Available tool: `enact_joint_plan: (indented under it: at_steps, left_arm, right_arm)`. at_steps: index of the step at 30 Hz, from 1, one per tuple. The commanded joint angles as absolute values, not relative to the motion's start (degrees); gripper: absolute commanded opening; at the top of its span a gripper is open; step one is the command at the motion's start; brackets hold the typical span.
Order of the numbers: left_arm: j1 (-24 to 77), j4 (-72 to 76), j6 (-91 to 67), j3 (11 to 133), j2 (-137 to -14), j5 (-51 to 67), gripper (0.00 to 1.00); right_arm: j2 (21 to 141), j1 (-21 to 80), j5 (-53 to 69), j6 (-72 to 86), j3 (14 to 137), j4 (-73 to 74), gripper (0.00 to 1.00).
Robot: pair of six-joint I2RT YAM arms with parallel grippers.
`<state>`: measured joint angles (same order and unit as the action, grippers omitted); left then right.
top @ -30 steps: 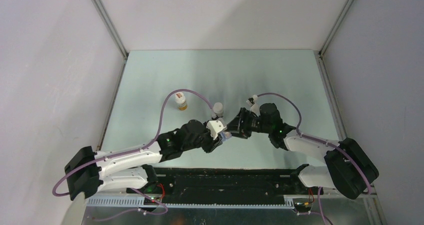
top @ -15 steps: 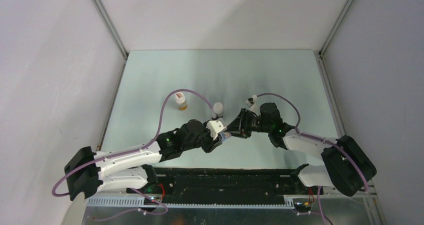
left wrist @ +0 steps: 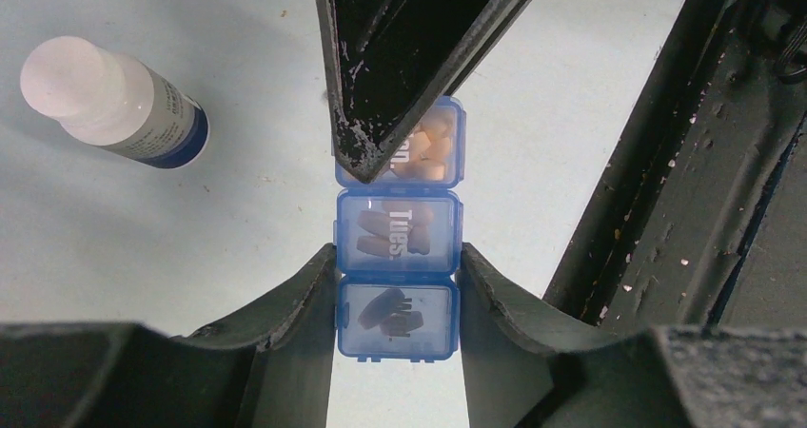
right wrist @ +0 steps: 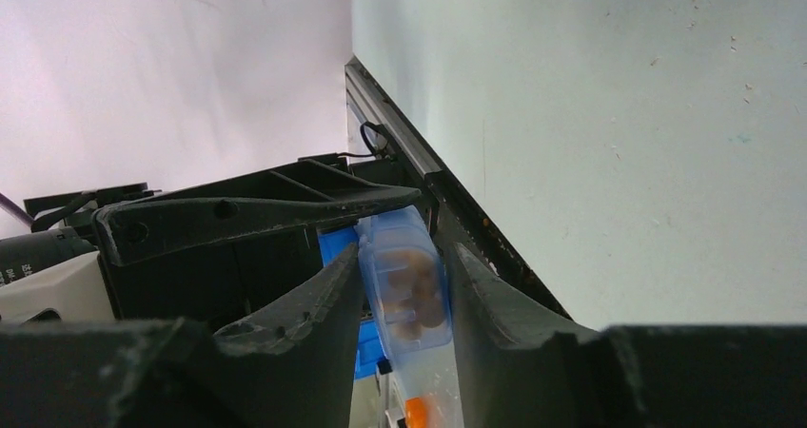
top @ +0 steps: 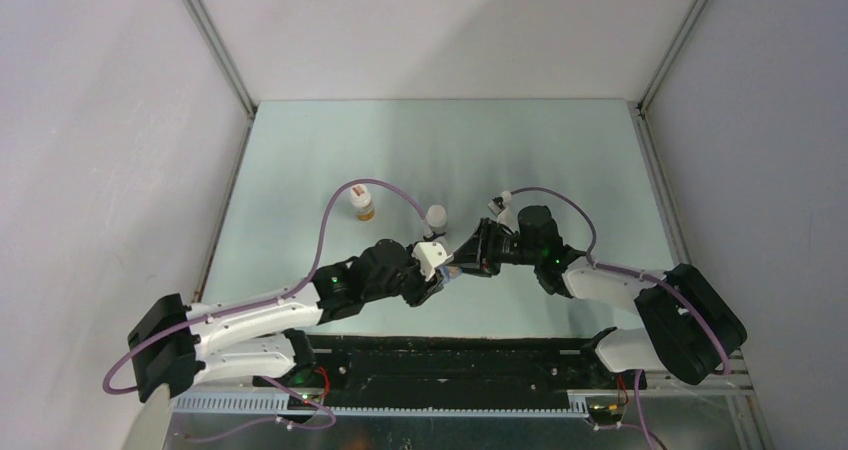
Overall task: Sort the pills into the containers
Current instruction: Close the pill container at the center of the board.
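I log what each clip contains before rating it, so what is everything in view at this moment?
table: one, pale green, under everything.
pill box: one, translucent blue, near the table's front middle, between the two arms.
pills: several, too packed to count, some pale orange and others dark, inside the box's compartments.
bottle with blue label: one, white cap, on the table just beyond the box.
bottle with amber body: one, white cap, farther left on the table.
left fingers: two, black, clamped on the sides of one end of the box.
right fingers: two, black, tight against both sides of the opposite end.
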<state>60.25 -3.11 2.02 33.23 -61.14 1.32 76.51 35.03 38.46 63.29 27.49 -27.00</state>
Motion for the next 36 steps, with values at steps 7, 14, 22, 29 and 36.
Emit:
enact_joint_plan:
  at_steps: [7,14,22,29,36]
  left_arm:
    - [60.3,-1.8,3.6,35.9,-59.5,3.2,0.05]
    - [60.4,-1.8,3.6,35.7,-59.5,2.7,0.05]
    - [60.4,-2.8,3.8,36.4,-60.3,3.1,0.05]
    - [60.4,-4.2,4.2,37.2,-61.1,4.0,0.04]
    - [60.4,-4.5,4.4,37.7,-61.5,4.5,0.04]
  right_arm:
    - [78.0,35.2,40.0,63.8,27.9,-31.8,0.07]
    - [77.4,35.3,39.5,63.6,27.9,-30.9,0.0]
    - [75.1,36.0,36.4,61.2,27.9,-27.3,0.0]
    - [74.6,35.9,36.6,61.1,27.9,-28.7,0.39]
    - [76.0,35.9,37.3,62.4,27.9,-30.7,0.46]
